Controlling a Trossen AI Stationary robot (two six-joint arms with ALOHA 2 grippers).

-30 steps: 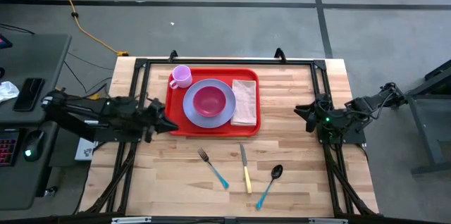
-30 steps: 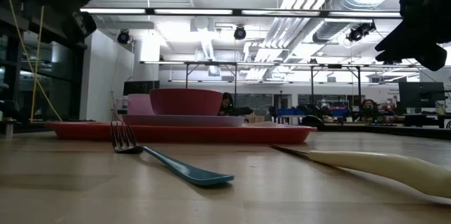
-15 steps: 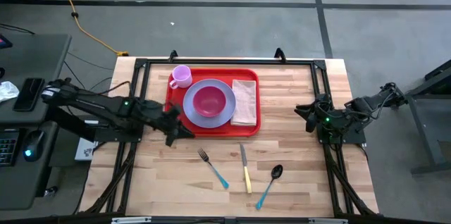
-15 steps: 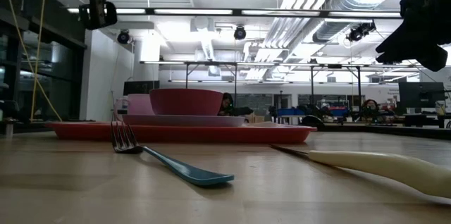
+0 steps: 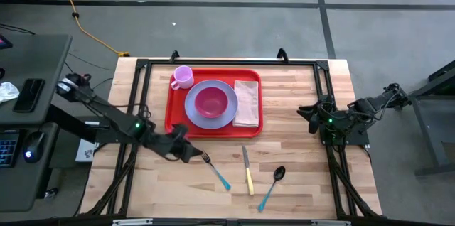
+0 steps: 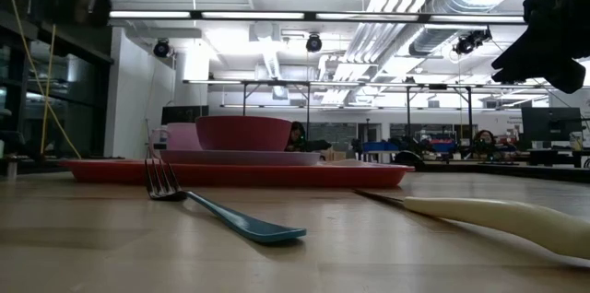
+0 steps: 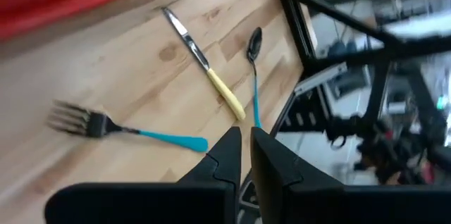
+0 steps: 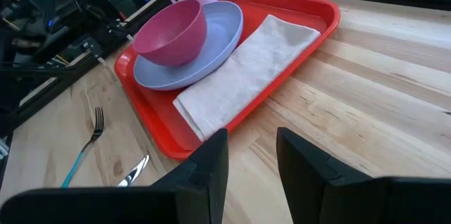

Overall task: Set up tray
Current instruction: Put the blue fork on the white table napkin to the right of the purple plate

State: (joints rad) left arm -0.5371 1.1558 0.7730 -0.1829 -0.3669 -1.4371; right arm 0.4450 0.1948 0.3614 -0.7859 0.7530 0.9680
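Left claw, fingers nearly together and holding nothing, is poised just beside the fork. Right claw is parked open at the table edge. Tray is already loaded with plate, bowl, cup, napkin; fork, knife, spoon are judged outstanding.

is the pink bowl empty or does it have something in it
Empty. The high view looks straight down into the pink bowl on the lavender plate and shows only its bare inside.
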